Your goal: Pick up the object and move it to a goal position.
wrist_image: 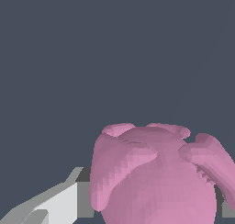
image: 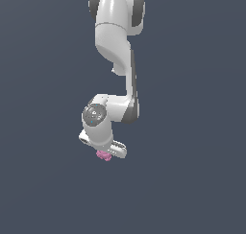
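Exterior view: a white robot arm [image: 115, 51] with dark joints reaches down from the top edge of the picture, a little to the exterior view's left of centre, against a flat, plain dark blue-grey background [image: 192, 132]. The arm bends at a rounded wrist with a dark circular cap, and the white gripper [image: 103, 150] sits below it, tilted. A small pink lumpy blob [image: 103, 155] peeks out from directly under the gripper, touching its underside, somewhat below the middle of the picture. Most of the blob is hidden by the gripper body, and the fingers cannot be made out here.

Wrist view: the pink blob [wrist_image: 160, 177] fills the lower right part of the picture, very close to the camera. Its surface is knobbly, with rounded bumps along its top and a thick lobe on one side. A white and grey finger [wrist_image: 64, 201] lies right against the blob's side, and a sliver of grey shows at the opposite side, at the picture's edge. The gripper appears to be clenched on the blob, with the blob sitting between its fingers. Everything else is the same flat dark blue-grey.
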